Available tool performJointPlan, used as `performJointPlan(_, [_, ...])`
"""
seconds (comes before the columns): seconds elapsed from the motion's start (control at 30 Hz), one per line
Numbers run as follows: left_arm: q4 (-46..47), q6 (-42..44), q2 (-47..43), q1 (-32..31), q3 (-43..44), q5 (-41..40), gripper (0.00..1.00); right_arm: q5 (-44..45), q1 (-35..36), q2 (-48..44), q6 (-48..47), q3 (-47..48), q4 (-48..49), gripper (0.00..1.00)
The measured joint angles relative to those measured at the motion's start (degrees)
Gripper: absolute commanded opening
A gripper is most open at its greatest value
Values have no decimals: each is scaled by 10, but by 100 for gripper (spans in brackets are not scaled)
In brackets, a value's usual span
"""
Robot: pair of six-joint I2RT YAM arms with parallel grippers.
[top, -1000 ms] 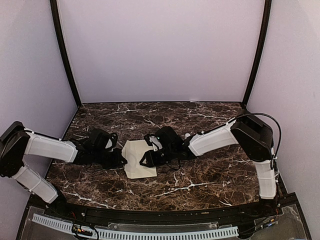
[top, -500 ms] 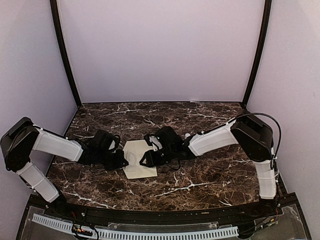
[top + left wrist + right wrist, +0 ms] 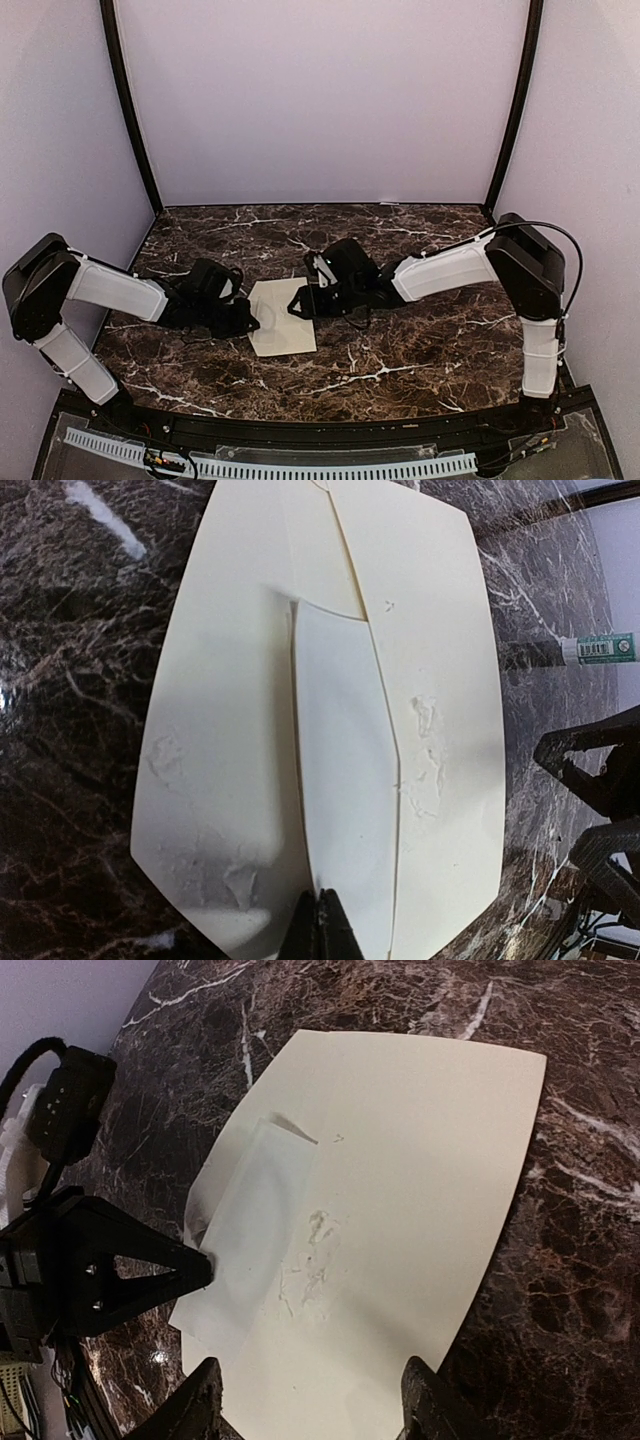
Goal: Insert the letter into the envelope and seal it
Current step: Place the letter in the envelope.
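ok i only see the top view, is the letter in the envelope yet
Observer: Not fully. The left wrist view shows the letter as a whiter strip along the middle of the envelope, uncovered.
Operator: left gripper shut
Observer: Yes, the left gripper is shut, tips at the letter's near edge.
Operator: and the right
Observer: The right gripper is open, jaws spread above the envelope, nothing between them.

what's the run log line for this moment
left pincer: shut on letter edge | letter: partly inside envelope | right pincer: open above envelope | envelope: lying flat, unsealed
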Motion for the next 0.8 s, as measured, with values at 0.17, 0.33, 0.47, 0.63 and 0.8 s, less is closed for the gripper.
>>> performJointPlan(0.17, [0, 2, 0, 0, 0, 0, 0, 12, -4, 0, 12, -2, -16, 59])
performJointPlan(0.33, [0, 4, 0, 0, 0, 0, 0, 14, -4, 3, 23, -2, -17, 60])
performJointPlan(0.47, [0, 7, 1, 0, 0, 1, 0, 16, -5, 7, 31, -2, -17, 60])
performJointPlan(0.63, [0, 9, 6, 0, 3, 2, 0, 15, -6, 18, 42, -2, -15, 60])
performJointPlan(0.8, [0, 9, 7, 0, 7, 4, 0, 15, -6, 19, 45, -2, -14, 60])
